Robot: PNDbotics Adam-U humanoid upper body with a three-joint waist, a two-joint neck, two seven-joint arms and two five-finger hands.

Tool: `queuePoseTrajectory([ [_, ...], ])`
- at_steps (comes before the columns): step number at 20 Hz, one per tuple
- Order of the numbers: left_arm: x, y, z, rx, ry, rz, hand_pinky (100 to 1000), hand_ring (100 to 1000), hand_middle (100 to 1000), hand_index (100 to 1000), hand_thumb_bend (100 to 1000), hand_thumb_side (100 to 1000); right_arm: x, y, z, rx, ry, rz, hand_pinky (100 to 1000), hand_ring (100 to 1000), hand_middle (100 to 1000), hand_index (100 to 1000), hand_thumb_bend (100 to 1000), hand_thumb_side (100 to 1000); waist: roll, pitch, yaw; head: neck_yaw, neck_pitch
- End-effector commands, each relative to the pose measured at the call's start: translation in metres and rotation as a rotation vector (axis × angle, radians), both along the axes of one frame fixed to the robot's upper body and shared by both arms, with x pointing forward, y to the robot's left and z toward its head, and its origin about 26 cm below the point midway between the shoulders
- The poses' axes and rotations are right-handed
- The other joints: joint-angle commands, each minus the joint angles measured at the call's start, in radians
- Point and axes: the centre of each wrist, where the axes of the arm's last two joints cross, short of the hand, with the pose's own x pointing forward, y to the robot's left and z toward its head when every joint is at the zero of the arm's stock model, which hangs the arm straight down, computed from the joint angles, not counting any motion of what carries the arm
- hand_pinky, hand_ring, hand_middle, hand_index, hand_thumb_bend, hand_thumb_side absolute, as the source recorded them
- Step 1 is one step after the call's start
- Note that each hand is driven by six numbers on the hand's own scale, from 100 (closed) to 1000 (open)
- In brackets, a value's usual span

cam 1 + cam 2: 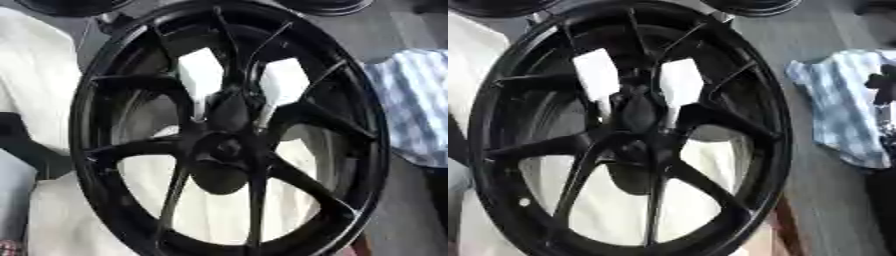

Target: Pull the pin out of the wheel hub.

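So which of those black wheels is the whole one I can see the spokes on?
The big wheel filling the middle; the other two only show as rim edges at the top.

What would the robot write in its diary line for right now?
big black spoked metal wheel: lying flat, fills view | hub: centre, two white-headed pins in it | striped blue-white cloth: right of wheel | robot hands: not in view

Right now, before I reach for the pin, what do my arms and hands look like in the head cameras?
Neither arm nor hand shows clearly. The black wheel fills both views, its spokes and hub dark on dark. A black shape at the right edge, over the striped blue-and-white cloth, could be part of the right arm, but I cannot tell. No silver joints, cables or markings are visible.
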Motion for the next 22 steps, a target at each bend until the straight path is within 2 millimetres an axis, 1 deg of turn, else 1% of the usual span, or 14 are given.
queuePoseTrajectory([
  [1, -0.003, 0.003, 0.01, 0.04, -0.028, 0.011, 818, 700, 629, 794, 149, 552, -0.001, -0.002, 0.009, -0.03, -0.017, -0.003, 967, 829, 616, 788, 100, 516, 0.004, -0.013, -0.001, -0.001, -0.001],
  [5, -0.004, 0.003, 0.01, 0.063, -0.02, 0.019, 819, 701, 630, 798, 141, 545, -0.001, -0.002, 0.009, -0.031, -0.013, -0.006, 968, 829, 616, 788, 100, 513, 0.006, -0.011, -0.002, -0.003, -0.002],
  [7, -0.004, 0.004, 0.015, 0.133, -0.014, 0.034, 821, 700, 628, 798, 121, 508, -0.002, -0.002, 0.008, -0.032, -0.009, -0.009, 968, 829, 616, 788, 100, 515, 0.007, -0.012, -0.002, -0.008, -0.001],
  [9, -0.006, 0.006, 0.025, 0.263, 0.007, 0.056, 820, 702, 631, 800, 124, 487, -0.002, -0.003, 0.008, -0.035, -0.005, -0.012, 968, 829, 616, 788, 100, 515, 0.011, -0.015, 0.0, -0.012, 0.0],
  [10, -0.007, 0.006, 0.033, 0.348, 0.021, 0.073, 820, 707, 635, 804, 120, 473, -0.002, -0.003, 0.008, -0.038, -0.002, -0.012, 968, 829, 616, 788, 100, 515, 0.013, -0.018, 0.0, -0.013, 0.002],
  [11, -0.007, 0.006, 0.04, 0.432, 0.035, 0.088, 817, 709, 637, 802, 178, 454, -0.002, -0.003, 0.008, -0.041, 0.0, -0.012, 968, 829, 616, 788, 100, 512, 0.015, -0.019, 0.001, -0.013, 0.003],
  [12, -0.008, 0.005, 0.049, 0.54, 0.054, 0.1, 817, 710, 638, 802, 116, 441, -0.003, -0.003, 0.008, -0.044, 0.004, -0.012, 968, 829, 616, 788, 100, 514, 0.017, -0.021, 0.001, -0.013, 0.006],
  [13, -0.01, 0.004, 0.057, 0.639, 0.075, 0.112, 818, 722, 651, 806, 123, 430, -0.003, -0.004, 0.007, -0.046, 0.007, -0.013, 968, 829, 616, 788, 100, 514, 0.019, -0.023, 0.001, -0.014, 0.006],
  [14, -0.011, 0.003, 0.065, 0.753, 0.103, 0.128, 814, 729, 656, 802, 140, 447, -0.003, -0.004, 0.007, -0.05, 0.01, -0.013, 968, 829, 615, 788, 100, 514, 0.022, -0.024, 0.001, -0.014, 0.007],
  [16, -0.014, -0.001, 0.081, 0.983, 0.15, 0.154, 815, 743, 671, 806, 172, 422, -0.003, -0.004, 0.007, -0.056, 0.014, -0.011, 968, 829, 616, 788, 100, 513, 0.025, -0.025, -0.001, -0.012, 0.01],
  [17, -0.015, -0.003, 0.087, 1.079, 0.166, 0.153, 816, 746, 675, 806, 174, 429, -0.003, -0.004, 0.007, -0.058, 0.016, -0.011, 968, 829, 616, 788, 100, 513, 0.027, -0.026, -0.002, -0.011, 0.012],
  [18, -0.016, -0.006, 0.091, 1.173, 0.191, 0.137, 817, 752, 681, 808, 176, 459, -0.003, -0.004, 0.007, -0.061, 0.017, -0.009, 968, 829, 616, 788, 100, 512, 0.028, -0.026, -0.004, -0.008, 0.016],
  [21, -0.017, -0.016, 0.103, 1.391, 0.276, 0.064, 823, 766, 697, 813, 200, 475, -0.003, -0.004, 0.007, -0.067, 0.02, -0.007, 967, 829, 616, 788, 100, 512, 0.032, -0.029, -0.007, -0.005, 0.022],
  [22, -0.017, -0.021, 0.106, 1.448, 0.302, 0.034, 825, 769, 701, 816, 200, 521, -0.003, -0.004, 0.008, -0.069, 0.02, -0.005, 967, 829, 616, 788, 100, 512, 0.033, -0.03, -0.008, -0.004, 0.023],
])
